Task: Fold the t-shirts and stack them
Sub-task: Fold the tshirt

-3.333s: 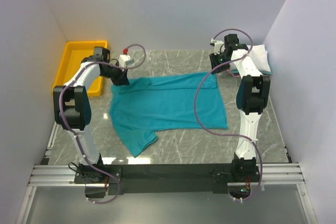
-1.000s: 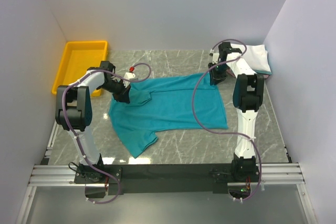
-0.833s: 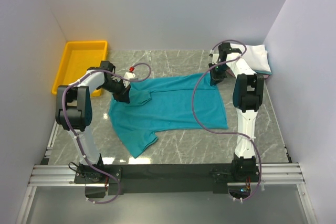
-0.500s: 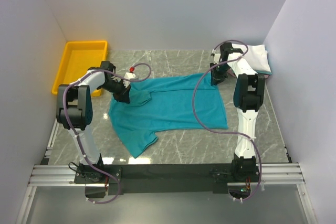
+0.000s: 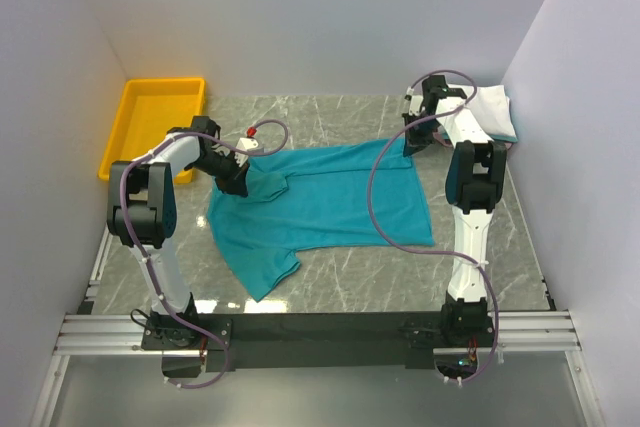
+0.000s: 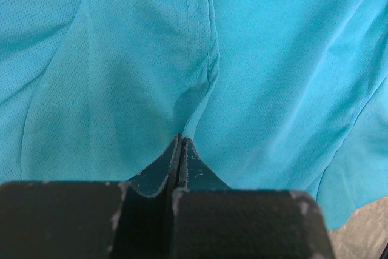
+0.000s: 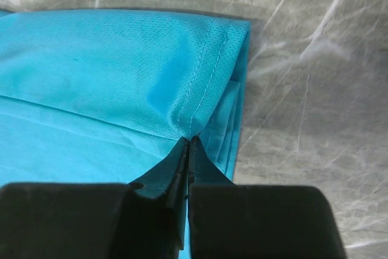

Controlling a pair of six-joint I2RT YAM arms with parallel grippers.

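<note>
Marble-patterned grey surface [image 5: 340, 287] fills the middle of the overhead view, and on it the teal t-shirt [image 5: 320, 209] lies spread out across the centre, mostly flat, with one sleeve trailing toward the lower left. A yellow bin [image 5: 165, 81] sits in the upper left corner, close beside the shirt. A small pile of folded t-shirts [image 5: 495, 107], white on top, rests in the upper right corner.

The left pincer [image 6: 181, 144] is clenched on a small pinch of teal cloth at the shirt's upper left edge, with creases running up from its tips. The right pincer [image 7: 187, 144] is clenched on the double-stitched hem at the shirt's upper right corner, where several layers of cloth show beside bare marble.

The fabric looks like thin, light mesh knit: limp and quick to bunch. It will likely sag between the two holds, so both corners should probably travel together at an even height. Hems and seams seem the safest grips, being thicker and less likely to slip than a single layer.
</note>
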